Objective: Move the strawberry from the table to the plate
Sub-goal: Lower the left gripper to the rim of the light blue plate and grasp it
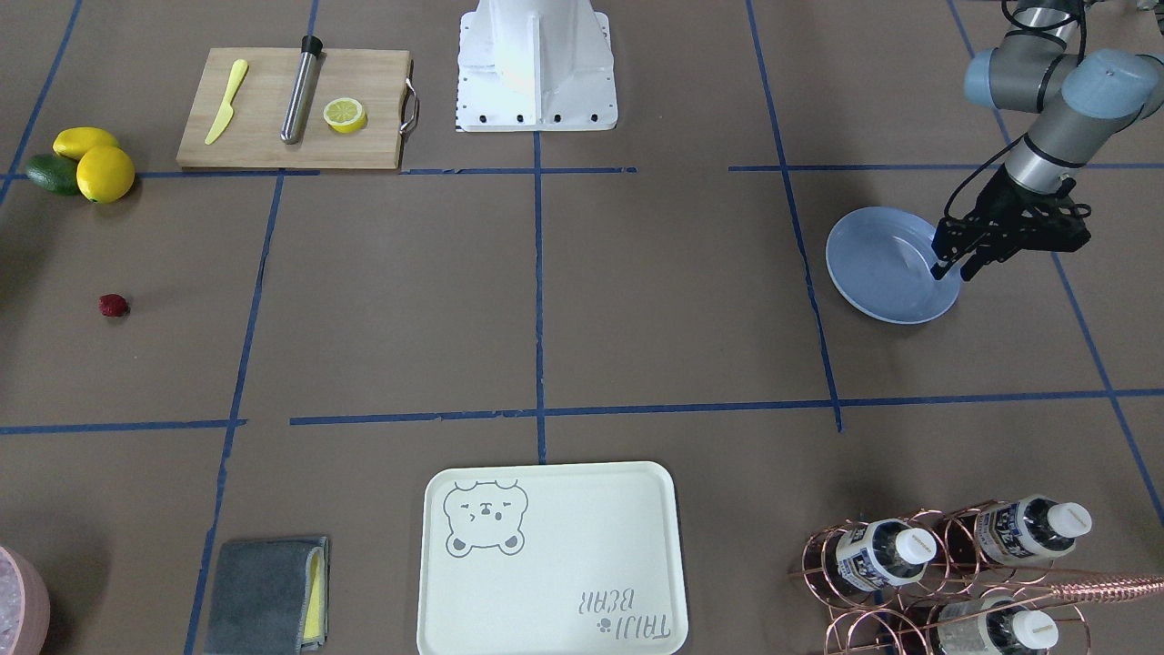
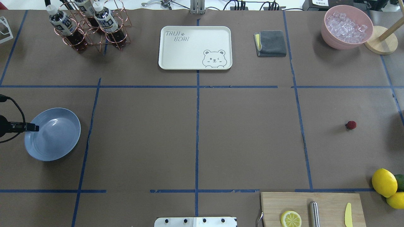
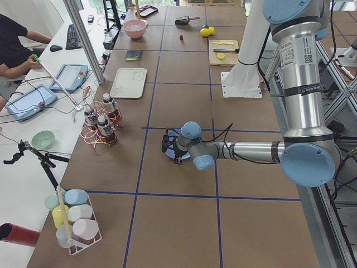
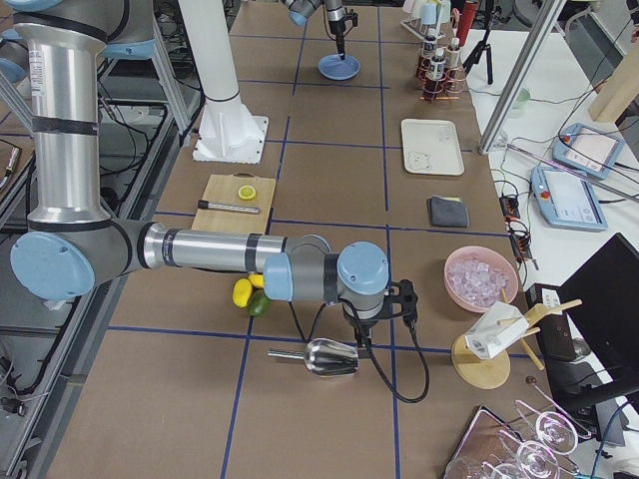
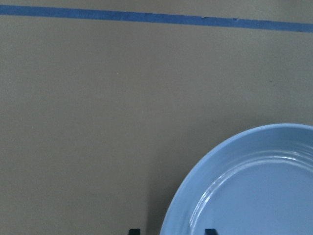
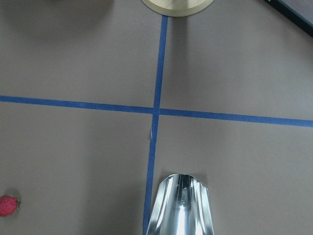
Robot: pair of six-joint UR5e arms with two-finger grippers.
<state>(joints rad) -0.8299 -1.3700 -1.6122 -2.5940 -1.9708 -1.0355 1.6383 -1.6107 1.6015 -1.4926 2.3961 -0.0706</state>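
Observation:
The strawberry (image 1: 113, 306) is a small dark red berry lying alone on the table (image 1: 637, 300), far from the plate; it also shows in the overhead view (image 2: 351, 125) and at the right wrist view's lower left edge (image 6: 7, 205). The light blue plate (image 1: 887, 264) sits empty on the table's other side. My left gripper (image 1: 955, 270) is open, and its fingertips (image 5: 134, 231) straddle the plate's rim (image 5: 195, 196). My right gripper (image 4: 359, 327) shows only in the exterior right view, hanging near a metal scoop (image 6: 181, 205); it is open.
Two lemons (image 1: 105, 173) and an avocado (image 1: 50, 173) lie beyond the strawberry. A cutting board (image 1: 291, 109) carries a knife, a metal rod and a lemon half. A bear tray (image 1: 550, 559), grey cloth (image 1: 264, 596), bottle rack (image 1: 946, 573) and ice bowl (image 2: 347, 26) line the far side.

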